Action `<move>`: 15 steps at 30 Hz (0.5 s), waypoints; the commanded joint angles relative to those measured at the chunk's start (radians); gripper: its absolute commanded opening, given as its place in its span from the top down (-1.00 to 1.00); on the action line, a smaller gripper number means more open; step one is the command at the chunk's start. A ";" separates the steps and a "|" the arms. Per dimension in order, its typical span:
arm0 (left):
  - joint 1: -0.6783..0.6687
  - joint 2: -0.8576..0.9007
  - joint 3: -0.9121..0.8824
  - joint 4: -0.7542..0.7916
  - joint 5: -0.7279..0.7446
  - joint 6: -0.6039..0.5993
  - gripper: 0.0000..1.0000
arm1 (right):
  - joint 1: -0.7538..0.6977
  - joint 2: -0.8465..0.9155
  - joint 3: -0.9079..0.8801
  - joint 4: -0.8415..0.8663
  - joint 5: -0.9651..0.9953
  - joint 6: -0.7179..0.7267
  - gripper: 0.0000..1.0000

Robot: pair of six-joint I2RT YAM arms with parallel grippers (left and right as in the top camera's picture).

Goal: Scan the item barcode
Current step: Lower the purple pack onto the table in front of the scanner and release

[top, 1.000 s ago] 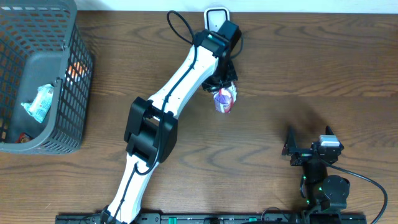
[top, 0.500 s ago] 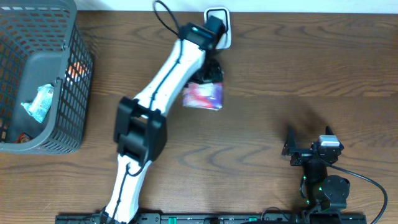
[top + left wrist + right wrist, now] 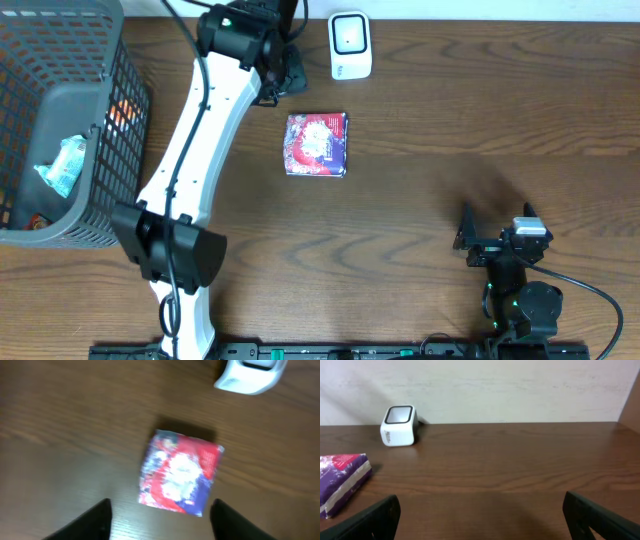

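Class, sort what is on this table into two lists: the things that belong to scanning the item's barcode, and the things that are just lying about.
Belongs to the job:
- red and purple packet, lying flat on the table
- white scanner, at the far edge

Just lying about:
- grey basket, at the left
- teal packet inside it
- orange item inside it, too hidden to name
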 commanded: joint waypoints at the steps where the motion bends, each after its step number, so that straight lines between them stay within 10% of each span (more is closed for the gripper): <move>1: 0.004 0.060 -0.051 0.003 -0.165 0.019 0.27 | -0.002 -0.003 -0.002 -0.004 -0.002 0.014 -0.99; 5: 0.015 0.127 -0.079 0.031 -0.216 0.020 0.82 | -0.002 -0.003 -0.002 -0.004 -0.002 0.014 -0.98; 15: 0.017 0.291 -0.080 0.016 -0.192 -0.014 0.85 | -0.002 -0.003 -0.002 -0.004 -0.002 0.014 -0.99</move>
